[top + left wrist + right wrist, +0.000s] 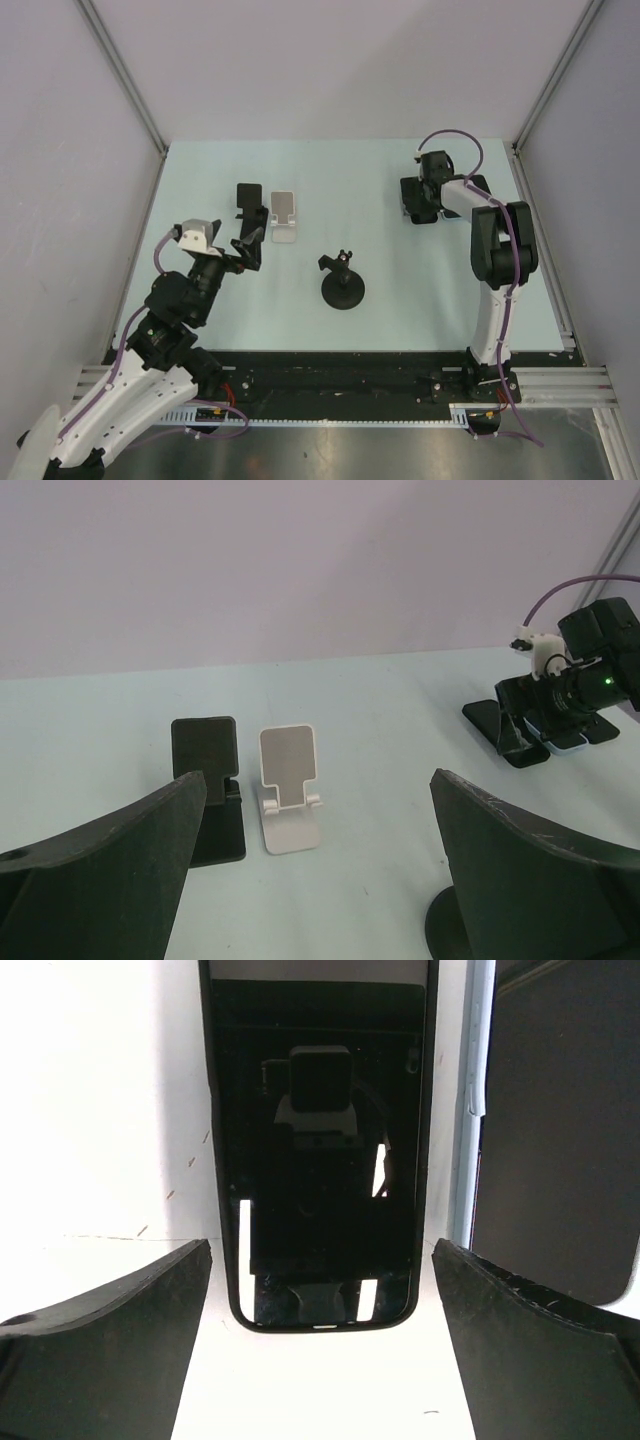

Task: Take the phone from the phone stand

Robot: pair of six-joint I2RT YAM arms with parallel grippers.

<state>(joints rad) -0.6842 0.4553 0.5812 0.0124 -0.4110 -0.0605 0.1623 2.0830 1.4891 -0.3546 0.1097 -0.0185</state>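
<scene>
One: right end effector (pixel 322 1260) spread, facing phone (pixel 320 1140).

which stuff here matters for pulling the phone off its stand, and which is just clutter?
Job: phone, phone stand beside it, right arm with jaws open either side of the phone.
Lying about: empty black stand, empty white stand, black round-base mount.

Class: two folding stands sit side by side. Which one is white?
The white stand, right-hand one in the top view; its neighbour, the black stand, is dark.
</scene>
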